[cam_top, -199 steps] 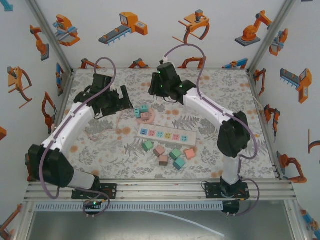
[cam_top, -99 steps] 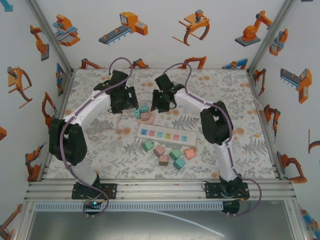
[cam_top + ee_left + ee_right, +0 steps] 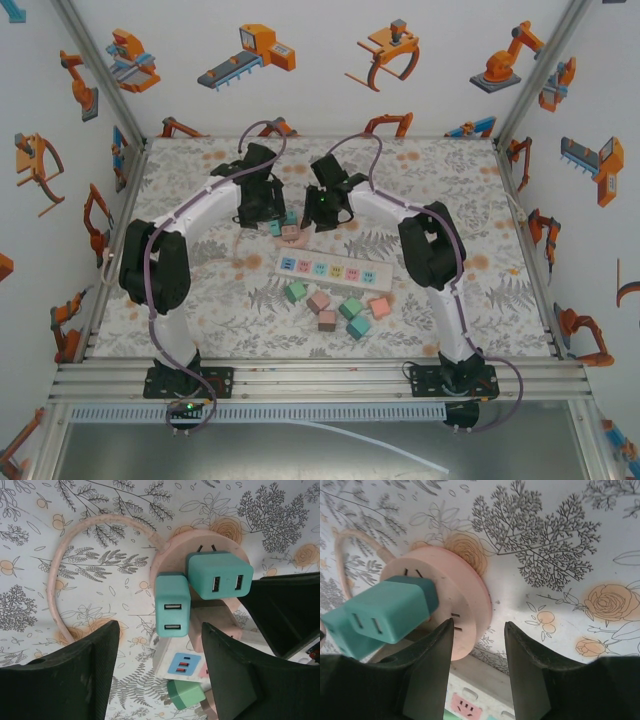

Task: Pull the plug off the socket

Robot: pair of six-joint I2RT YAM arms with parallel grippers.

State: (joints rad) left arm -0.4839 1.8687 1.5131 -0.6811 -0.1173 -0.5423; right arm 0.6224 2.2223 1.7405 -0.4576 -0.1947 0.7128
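Both arms arch inward over the round pink socket (image 3: 465, 587) at the desk's (image 3: 200, 300) far middle.
Here the left pincer (image 3: 159, 629) stands open, flanking a teal plug (image 3: 172, 612) seated in that socket; the right pincer (image 3: 479, 625), narrowly parted, straddles the rim, and I cannot tell whether it grips.

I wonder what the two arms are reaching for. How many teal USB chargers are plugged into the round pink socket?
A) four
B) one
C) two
C: the left wrist view shows the round pink socket carrying one teal USB charger and a second teal USB charger beside it, each with two ports.
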